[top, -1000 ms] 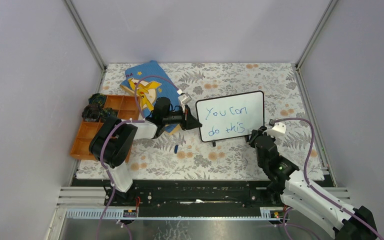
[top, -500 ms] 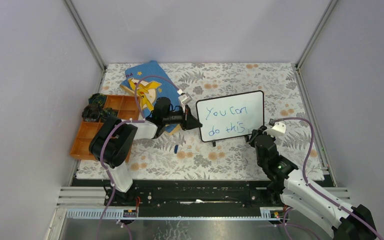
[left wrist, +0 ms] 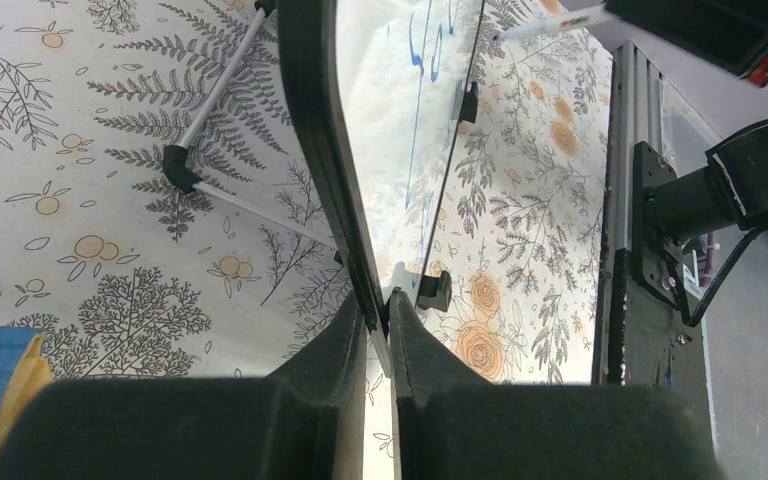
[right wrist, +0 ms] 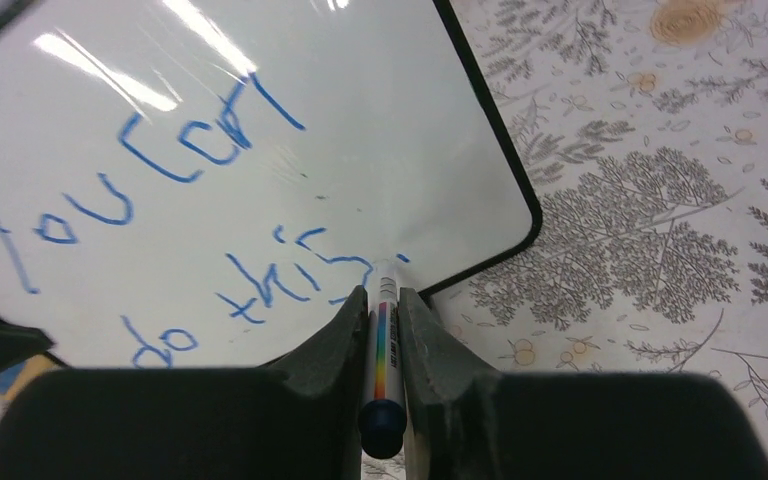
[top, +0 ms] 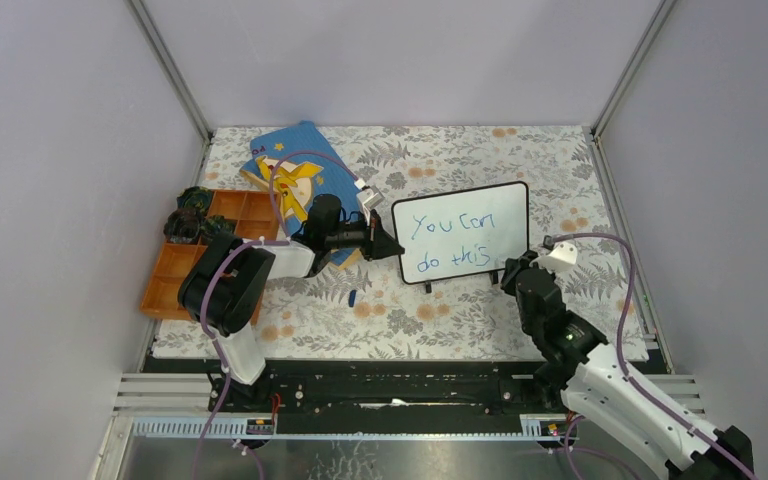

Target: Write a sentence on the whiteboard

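Whiteboard (top: 460, 232) stands propped on its feet near the middle of the tabletop (top: 410, 320), to the right of the blue picture book (top: 295, 160). The sentence (top: 453, 242) reads "You can / do this" in two blue lines (the last word looks complete). Step in hand, as judged: the finishing stroke or a full stop.

The left gripper (left wrist: 377, 305) is nearly closed, pinching the board's left frame edge to steady it. The right gripper (right wrist: 381, 295) is nearly closed on the marker (right wrist: 381, 350). The marker tip sits at the board just after "this"; contact cannot be confirmed.

The next move calls for lifting the tip straight off without smearing the ink.
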